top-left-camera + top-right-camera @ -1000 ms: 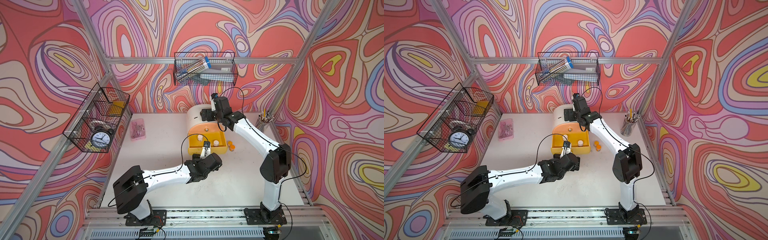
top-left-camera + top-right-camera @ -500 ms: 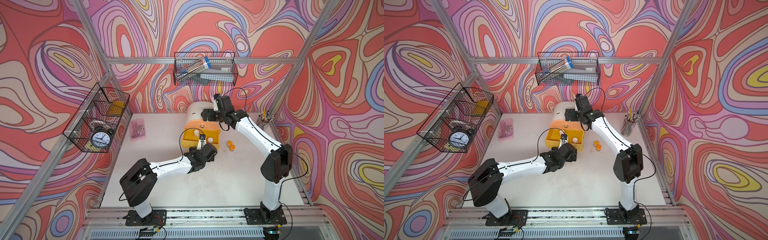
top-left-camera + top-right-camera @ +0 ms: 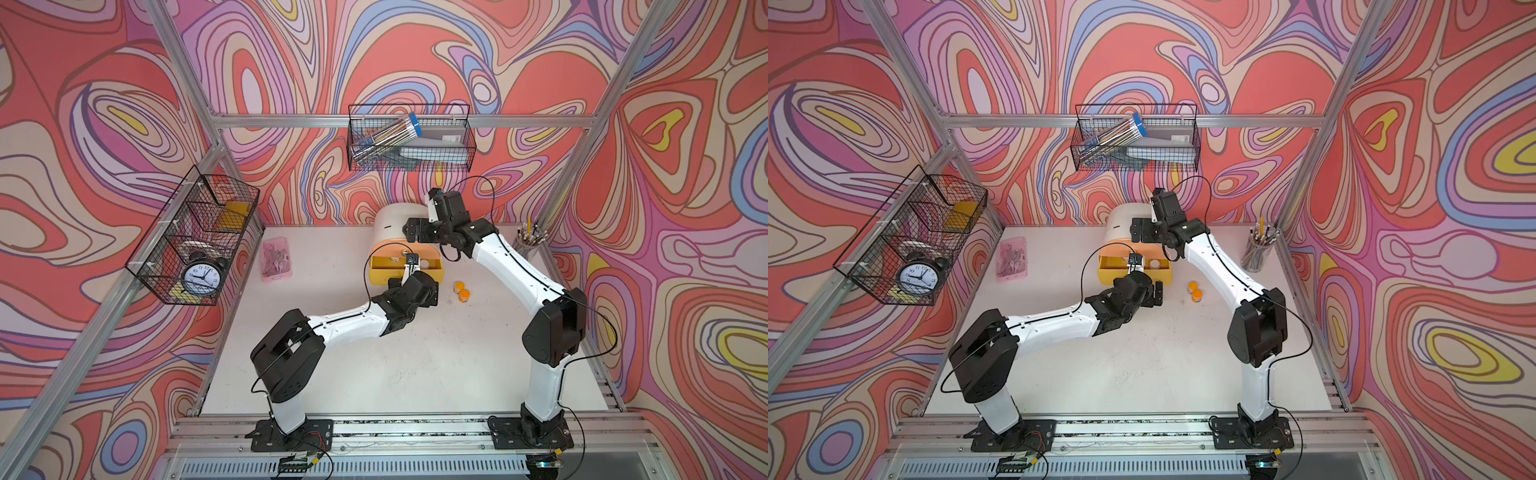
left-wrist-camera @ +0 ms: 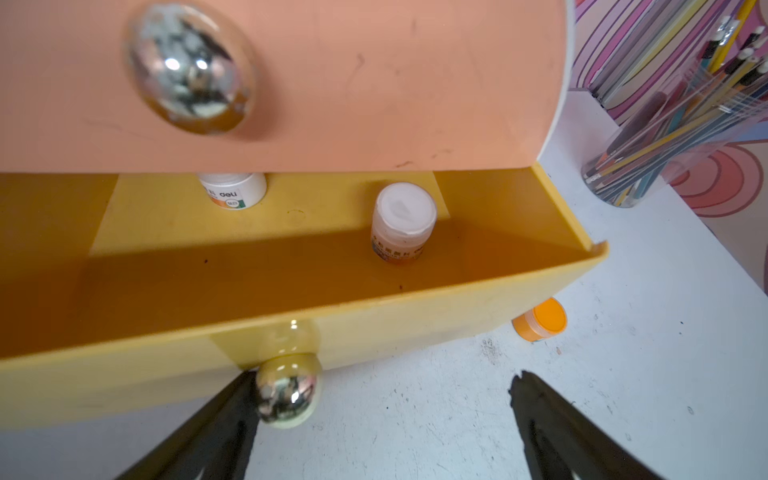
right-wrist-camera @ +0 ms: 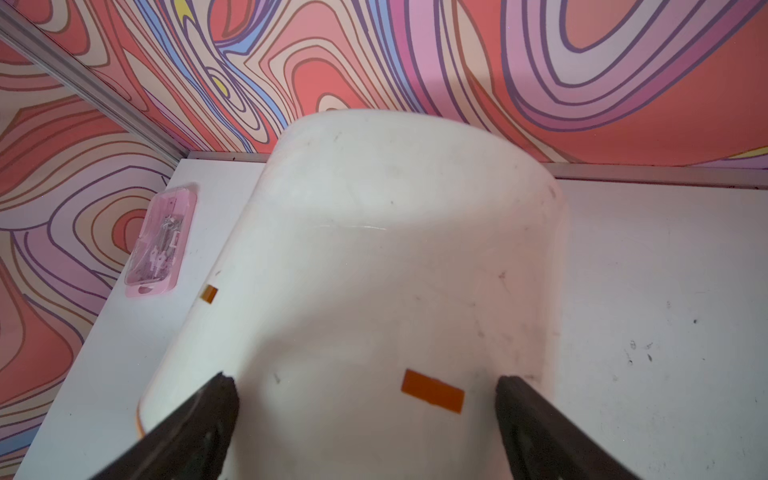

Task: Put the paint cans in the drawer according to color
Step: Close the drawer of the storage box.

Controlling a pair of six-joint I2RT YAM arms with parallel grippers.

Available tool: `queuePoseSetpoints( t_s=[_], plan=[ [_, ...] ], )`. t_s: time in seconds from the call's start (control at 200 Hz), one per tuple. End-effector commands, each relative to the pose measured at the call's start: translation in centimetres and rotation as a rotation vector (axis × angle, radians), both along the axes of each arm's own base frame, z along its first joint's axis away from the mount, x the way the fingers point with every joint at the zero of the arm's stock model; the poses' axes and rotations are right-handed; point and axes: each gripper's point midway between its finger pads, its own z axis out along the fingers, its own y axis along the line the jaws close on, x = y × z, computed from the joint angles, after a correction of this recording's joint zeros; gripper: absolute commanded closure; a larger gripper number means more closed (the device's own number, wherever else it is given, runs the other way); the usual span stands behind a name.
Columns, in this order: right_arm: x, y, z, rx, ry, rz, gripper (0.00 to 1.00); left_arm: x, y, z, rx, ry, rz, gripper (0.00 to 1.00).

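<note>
Left gripper [image 4: 384,380] and right gripper [image 5: 365,380] both spread and empty: left at the open yellow drawer [image 4: 374,328] holding two white paint cans [image 4: 403,216], right above the chest [image 5: 395,249]; two orange cans [image 3: 459,286] on the table [image 3: 415,374] beside it, pencil cup [image 3: 528,245] nearby.

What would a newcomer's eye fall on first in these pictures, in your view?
The swirled wallpaper on the walls, then the yellow drawer pulled out of the cream chest at the back of the table, with two white paint cans inside. The open left gripper sits at its silver knob, and two orange paint cans sit on the table beside it.
</note>
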Motion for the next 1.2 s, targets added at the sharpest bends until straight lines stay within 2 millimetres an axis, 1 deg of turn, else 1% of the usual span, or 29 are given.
queuePoseSetpoints(
  t_s=[0.0,0.08,0.28,0.371,0.491,0.576,0.641,0.736,0.781,0.821,0.841,0.926,0.981,1.077,1.122,1.197],
  plan=[
    [-2.7,0.8,-3.1,0.002,0.144,0.055,0.02,2.1,-1.3,0.7,-0.042,-0.054,-0.042,0.01],
    [-2.7,0.9,-3.2,0.003,0.147,0.058,0.02,3.1,-1.3,0.5,-0.049,-0.058,-0.045,0.01],
    [-3.1,0.8,-3.4,0.006,0.153,0.065,0.02,4.3,-2.0,2.0,-0.012,-0.111,-0.073,0.01],
    [-3.1,0.8,-3.4,0.010,0.152,0.065,0.02,4.7,-1.9,2.0,0.014,-0.117,-0.068,0.01],
    [-3.3,1.0,-3.5,0.025,0.157,0.069,0.02,5.3,-1.4,1.5,0.025,-0.102,-0.038,0.01],
    [-3.2,1.0,-3.5,0.029,0.154,0.068,0.02,5.3,-1.4,1.4,0.018,-0.085,-0.037,0.01],
    [-3.1,1.0,-3.2,0.023,0.145,0.068,0.02,4.6,-1.6,1.4,0.002,-0.072,-0.068,0.01],
    [-2.9,0.8,-2.5,0.003,0.128,0.070,0.02,3.2,-0.8,1.8,-0.044,-0.078,-0.087,0.01],
    [-2.8,0.6,-2.1,-0.006,0.115,0.064,0.02,2.3,-0.1,2.3,-0.069,-0.087,-0.088,0.01],
    [-2.8,0.5,-2.0,-0.012,0.110,0.062,0.02,1.6,0.6,2.1,-0.075,-0.079,-0.083,0.01],
    [-2.7,0.4,-1.9,-0.013,0.106,0.062,0.02,1.4,0.9,2.4,-0.077,-0.081,-0.077,0.01],
    [-2.6,0.2,-1.5,-0.022,0.092,0.056,0.02,0.3,2.4,2.2,-0.052,-0.046,-0.054,0.01],
    [-2.6,0.1,-1.4,-0.030,0.084,0.057,0.02,-0.4,3.1,1.9,-0.042,-0.016,-0.048,0.01],
    [-2.1,0.0,-0.6,-0.051,0.047,0.058,0.02,-1.5,3.9,1.3,-0.045,0.013,-0.053,0.01],
    [-1.8,0.0,-0.2,-0.058,0.029,0.059,0.02,-2.0,4.1,0.8,-0.053,0.027,-0.058,0.01],
    [-1.2,-0.1,0.1,-0.071,0.007,0.049,0.02,-2.4,3.8,-0.5,-0.062,0.056,-0.073,0.05]
  ],
)
